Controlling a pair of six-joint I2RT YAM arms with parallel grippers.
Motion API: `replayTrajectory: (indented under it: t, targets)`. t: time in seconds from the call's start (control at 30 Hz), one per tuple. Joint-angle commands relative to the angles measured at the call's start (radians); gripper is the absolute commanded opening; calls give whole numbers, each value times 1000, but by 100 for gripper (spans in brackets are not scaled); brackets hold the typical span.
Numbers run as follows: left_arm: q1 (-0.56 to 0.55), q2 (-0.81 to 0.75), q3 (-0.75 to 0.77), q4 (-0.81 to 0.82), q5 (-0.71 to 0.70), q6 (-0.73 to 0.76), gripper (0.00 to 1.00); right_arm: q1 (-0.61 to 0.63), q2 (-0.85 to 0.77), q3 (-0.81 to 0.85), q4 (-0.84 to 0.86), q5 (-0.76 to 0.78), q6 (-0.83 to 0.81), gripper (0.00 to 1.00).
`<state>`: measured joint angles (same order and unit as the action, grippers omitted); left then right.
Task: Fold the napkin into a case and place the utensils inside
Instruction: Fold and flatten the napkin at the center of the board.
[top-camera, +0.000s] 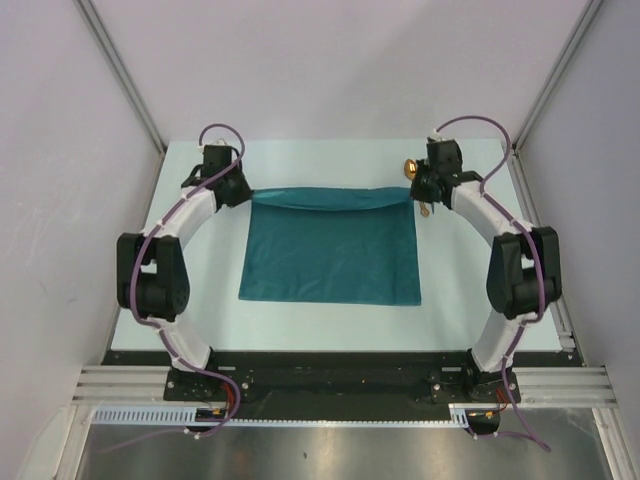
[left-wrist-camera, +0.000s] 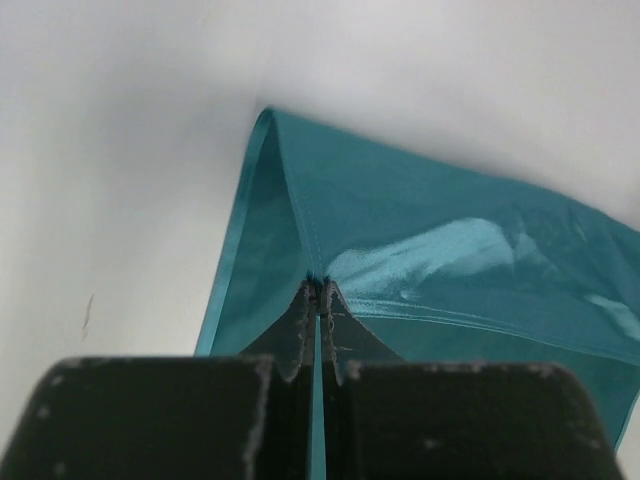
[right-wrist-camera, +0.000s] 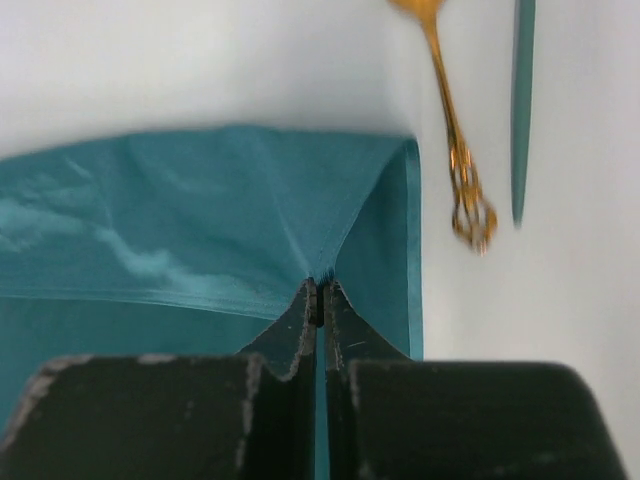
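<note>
on the worktop (top-camera: 200, 300) lies the teal napkin (top-camera: 330, 255), far edge raised, left jaws and right jaws each clamped on a far corner. beside the right corner rest a gold spoon (right-wrist-camera: 447, 110) and, seemingly, a teal spoon (right-wrist-camera: 523, 100).

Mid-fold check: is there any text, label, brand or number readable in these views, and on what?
None readable in any view.
The teal shiny cloth napkin is plain.
The slender gold metal spoon and slender teal spoon show no marks.
The black left gripper and right gripper show only scuffs.
</note>
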<state>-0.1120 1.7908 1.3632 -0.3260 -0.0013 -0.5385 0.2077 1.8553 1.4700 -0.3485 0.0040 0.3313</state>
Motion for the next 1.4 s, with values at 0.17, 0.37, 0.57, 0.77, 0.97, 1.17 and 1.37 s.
replayTrajectory:
  t: [0.17, 0.37, 0.57, 0.77, 0.97, 1.17, 1.37]
  targets:
    - [8, -257, -255, -222, 27, 25, 0, 70, -385, -336, -196, -84, 87, 0]
    - [2, -309, -344, -297, -49, 14, 0, 90, -502, -503, -204, -116, 109, 0]
    - [-6, -330, -440, -308, -55, 0, 0, 90, -570, -609, -190, -130, 124, 0]
    - [-9, -370, -490, -311, -54, -12, 0, 90, -604, -698, -188, -122, 130, 0]
    - [-48, -331, -500, -285, -32, -17, 0, 88, -596, -732, -176, -119, 146, 0]
    - [-77, -304, -519, -278, -78, -29, 0, 90, -594, -787, -155, -127, 175, 0]
    - [-77, -301, -533, -285, -101, -34, 0, 90, -564, -827, -112, -125, 184, 0]
